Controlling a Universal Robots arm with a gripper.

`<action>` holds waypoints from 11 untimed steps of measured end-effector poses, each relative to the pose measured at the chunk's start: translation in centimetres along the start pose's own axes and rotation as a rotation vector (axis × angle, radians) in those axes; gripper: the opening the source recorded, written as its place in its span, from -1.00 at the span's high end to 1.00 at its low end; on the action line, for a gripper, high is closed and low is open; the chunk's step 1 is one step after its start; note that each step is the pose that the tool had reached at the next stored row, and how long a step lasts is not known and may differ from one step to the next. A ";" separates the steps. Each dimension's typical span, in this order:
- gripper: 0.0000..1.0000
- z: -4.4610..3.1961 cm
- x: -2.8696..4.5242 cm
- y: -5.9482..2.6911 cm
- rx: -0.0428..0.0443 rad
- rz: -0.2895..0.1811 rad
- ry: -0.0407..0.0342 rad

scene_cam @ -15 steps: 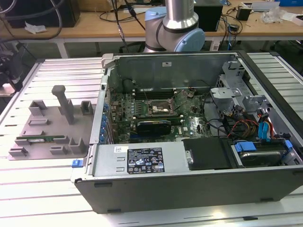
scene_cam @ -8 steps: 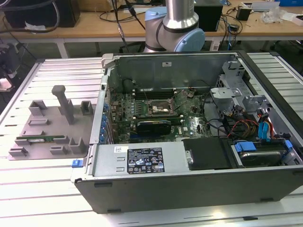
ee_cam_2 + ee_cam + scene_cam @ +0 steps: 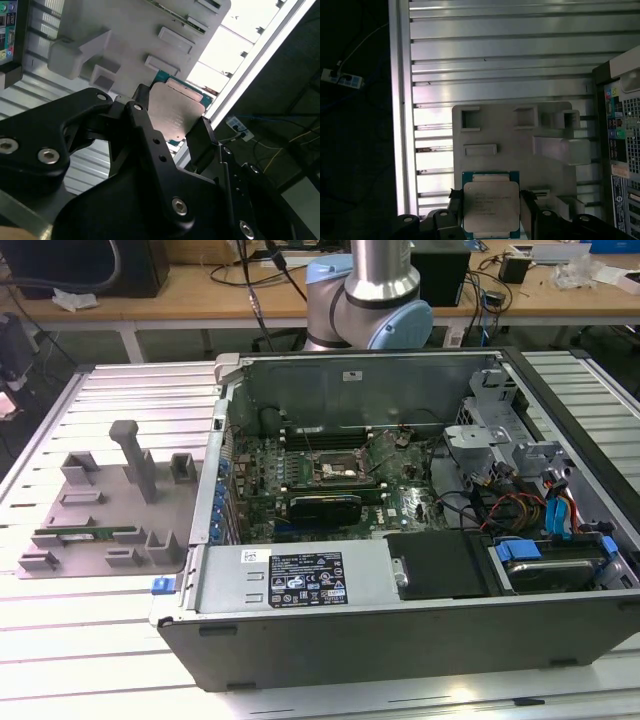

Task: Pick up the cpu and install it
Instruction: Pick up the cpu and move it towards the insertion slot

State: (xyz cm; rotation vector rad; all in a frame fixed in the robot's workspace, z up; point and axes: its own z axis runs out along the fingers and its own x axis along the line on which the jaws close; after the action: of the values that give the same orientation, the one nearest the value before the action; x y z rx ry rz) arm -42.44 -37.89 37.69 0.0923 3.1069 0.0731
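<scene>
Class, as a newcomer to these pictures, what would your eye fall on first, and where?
The cpu, its silver top shining, is clamped by the black gripper in both wrist views, above a grey parts holder. In the exterior view an open computer case with its motherboard bared stands on the slatted metal table, the holder lying toward the exterior view's left.

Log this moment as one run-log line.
phase: pick | gripper: shut on cpu | cpu: held by two edges, clear of gray fixture tray | computer case: beside tray | install: not yet done
</scene>
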 end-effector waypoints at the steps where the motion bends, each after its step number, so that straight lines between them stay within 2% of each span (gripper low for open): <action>1: -0.08 -0.25 -0.01 0.02 0.0000 0.000 -0.0003; 3: -0.08 -0.56 -0.01 0.03 -0.0001 0.000 -0.0007; 7: -0.08 -0.59 -0.02 0.04 0.0000 0.000 -0.0006; 11: -0.08 -0.57 -0.73 0.08 0.0000 0.000 -0.0006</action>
State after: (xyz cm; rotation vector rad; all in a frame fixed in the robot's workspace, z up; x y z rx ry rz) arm -41.72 -37.89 38.28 0.0924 3.1063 0.0731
